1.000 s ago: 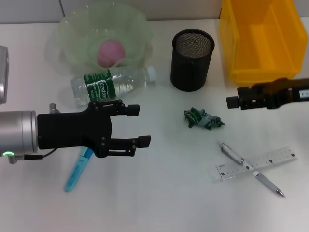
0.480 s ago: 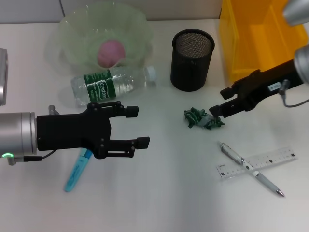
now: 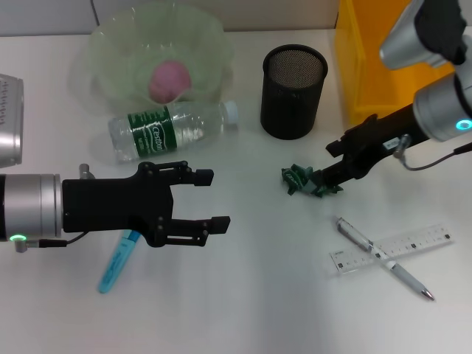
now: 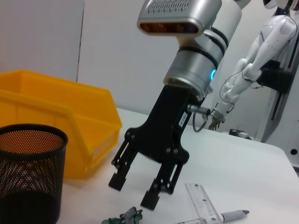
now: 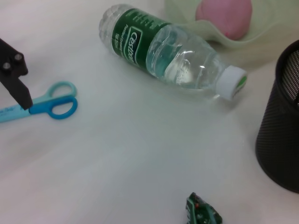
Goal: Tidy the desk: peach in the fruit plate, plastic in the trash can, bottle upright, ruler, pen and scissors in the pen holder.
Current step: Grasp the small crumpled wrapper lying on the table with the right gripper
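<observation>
Head view: black mesh pen holder (image 3: 293, 90) and yellow plastic bin (image 3: 391, 59) stand behind the crumpled green plastic wrapper (image 3: 304, 181) on the white desk (image 3: 258, 295). Right gripper (image 3: 324, 179) reaches the wrapper. Left gripper (image 3: 210, 199) hovers open, empty, above blue-handled scissors (image 3: 118, 259).

Left wrist view: right gripper's fingers (image 4: 117, 178) are spread just above the wrapper.

Right wrist view: the clear plastic bottle (image 5: 170, 51) lies flat.

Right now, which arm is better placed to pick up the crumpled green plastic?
The right. Its gripper is open directly over the plastic, fingers almost on it. The left gripper hovers far off, above the scissors.
</observation>
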